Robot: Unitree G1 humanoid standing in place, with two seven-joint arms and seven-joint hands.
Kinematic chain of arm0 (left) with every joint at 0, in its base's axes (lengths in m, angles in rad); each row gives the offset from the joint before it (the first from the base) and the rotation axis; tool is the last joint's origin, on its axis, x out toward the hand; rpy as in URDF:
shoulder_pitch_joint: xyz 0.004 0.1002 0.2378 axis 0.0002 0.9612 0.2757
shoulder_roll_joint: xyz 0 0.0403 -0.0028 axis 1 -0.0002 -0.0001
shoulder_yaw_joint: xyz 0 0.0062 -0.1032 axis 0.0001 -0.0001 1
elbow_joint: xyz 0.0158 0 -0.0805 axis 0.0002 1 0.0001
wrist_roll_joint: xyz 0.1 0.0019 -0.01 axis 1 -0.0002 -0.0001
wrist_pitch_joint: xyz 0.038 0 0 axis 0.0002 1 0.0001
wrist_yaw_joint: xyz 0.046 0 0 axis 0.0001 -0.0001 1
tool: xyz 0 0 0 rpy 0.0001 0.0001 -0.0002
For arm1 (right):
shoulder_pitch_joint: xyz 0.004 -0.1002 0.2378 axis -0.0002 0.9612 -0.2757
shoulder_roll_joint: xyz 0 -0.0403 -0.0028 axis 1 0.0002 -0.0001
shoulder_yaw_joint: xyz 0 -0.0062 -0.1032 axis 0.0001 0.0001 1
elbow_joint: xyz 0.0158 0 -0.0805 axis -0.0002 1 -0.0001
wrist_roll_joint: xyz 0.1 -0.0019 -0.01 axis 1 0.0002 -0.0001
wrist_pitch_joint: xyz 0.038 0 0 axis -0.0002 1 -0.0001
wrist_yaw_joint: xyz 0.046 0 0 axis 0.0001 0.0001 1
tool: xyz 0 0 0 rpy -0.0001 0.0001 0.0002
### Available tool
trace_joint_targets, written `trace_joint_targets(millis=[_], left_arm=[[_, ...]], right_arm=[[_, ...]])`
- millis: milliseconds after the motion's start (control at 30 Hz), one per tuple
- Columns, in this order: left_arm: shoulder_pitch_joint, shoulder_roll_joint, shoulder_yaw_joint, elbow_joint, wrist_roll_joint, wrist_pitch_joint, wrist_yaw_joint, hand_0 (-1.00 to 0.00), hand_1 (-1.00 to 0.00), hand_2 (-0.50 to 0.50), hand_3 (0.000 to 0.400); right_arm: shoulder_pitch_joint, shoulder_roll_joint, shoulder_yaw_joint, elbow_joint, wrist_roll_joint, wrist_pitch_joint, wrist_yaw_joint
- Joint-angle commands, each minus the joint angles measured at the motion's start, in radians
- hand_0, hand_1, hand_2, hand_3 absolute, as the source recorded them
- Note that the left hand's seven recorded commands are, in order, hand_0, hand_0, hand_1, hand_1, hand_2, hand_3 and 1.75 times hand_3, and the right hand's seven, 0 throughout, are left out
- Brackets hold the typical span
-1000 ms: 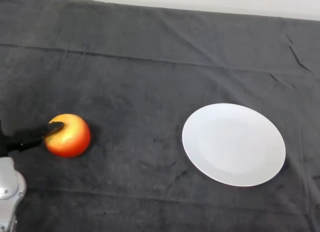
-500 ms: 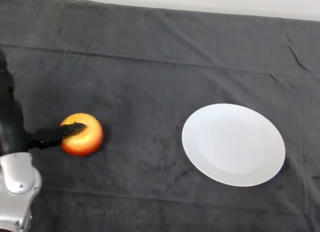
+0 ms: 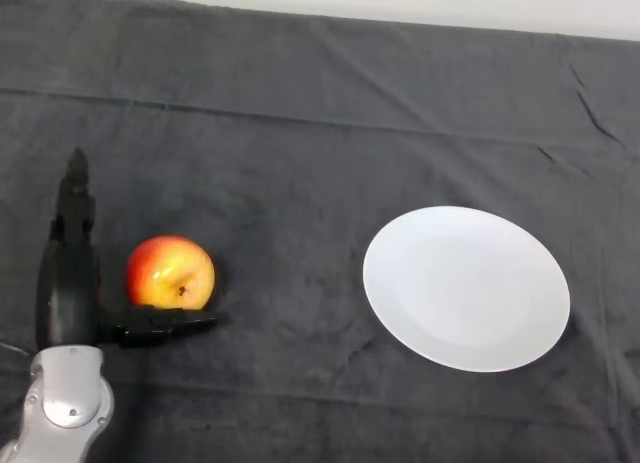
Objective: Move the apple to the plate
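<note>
**One apple, not yet on the plate**

Nearest the robot, the silver-grey left arm (image 3: 62, 408) comes up from the lower left corner. Its black hand (image 3: 68, 295) sits on the dark tabletop cloth (image 3: 300, 113), spread wide and gripping nothing: the thumb (image 3: 160, 325) reaches out flat along the near side of the apple (image 3: 170, 272), right under its lower edge, while the fingers (image 3: 74, 198) stretch straight away from the robot on the apple's left, a small gap between. The apple (red and yellow, stem dimple facing up) rests on the cloth inside that open angle. Well off to the right lies the white plate (image 3: 466, 287), nothing on it.
</note>
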Motion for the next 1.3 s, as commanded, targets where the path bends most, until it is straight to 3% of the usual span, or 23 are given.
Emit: trace_joint_targets(millis=[33, 633, 700, 733, 767, 800, 833, 867, 900, 1300], left_arm=[[0.016, 0.015, -0.018, -0.052, -0.008, 0.008, -0.014, 0.00, 0.00, 0.00, 0.000], [-0.028, 0.017, -0.073, 0.049, 0.006, 0.000, -0.049, 0.00, 0.00, 0.00, 0.000], [-0.032, 0.017, -0.077, 0.061, 0.008, -0.003, -0.050, -0.18, 0.00, -0.09, 0.072], [-0.034, 0.017, -0.078, 0.068, 0.008, -0.005, -0.051, -0.92, 0.00, -0.46, 0.369], [-0.036, 0.017, -0.080, 0.074, 0.009, -0.006, -0.051, -1.00, -0.04, -0.48, 0.400], [-0.038, 0.017, -0.081, 0.079, 0.010, -0.007, -0.051, -1.00, -0.10, -0.45, 0.400], [-0.040, 0.017, -0.083, 0.084, 0.012, -0.009, -0.050, -1.00, -0.58, -0.21, 0.400], [-0.040, 0.017, -0.084, 0.088, 0.013, -0.011, -0.049, -1.00, -0.65, -0.18, 0.400], [-0.041, 0.016, -0.086, 0.091, 0.015, -0.012, -0.048, -1.00, -1.00, 0.00, 0.400], [-0.082, 0.016, -0.100, 0.105, 0.038, -0.003, -0.037, -1.00, -1.00, 0.00, 0.400]], right_arm=[[0.131, 0.084, -0.0153, 0.068, -0.0061, 0.035, -0.0048], [0.131, 0.084, -0.0153, 0.067, -0.0065, 0.035, -0.0051], [0.131, 0.084, -0.0154, 0.067, -0.0065, 0.035, -0.0051], [0.131, 0.084, -0.0154, 0.067, -0.0066, 0.035, -0.0051], [0.131, 0.084, -0.0154, 0.067, -0.0066, 0.035, -0.0051], [0.131, 0.084, -0.0155, 0.067, -0.0067, 0.035, -0.0051], [0.131, 0.084, -0.0155, 0.067, -0.0067, 0.035, -0.0052], [0.131, 0.084, -0.0155, 0.067, -0.0067, 0.035, -0.0052], [0.131, 0.083, -0.0156, 0.068, -0.0068, 0.035, -0.0052], [0.131, 0.083, -0.0161, 0.068, -0.0074, 0.035, -0.0054]])
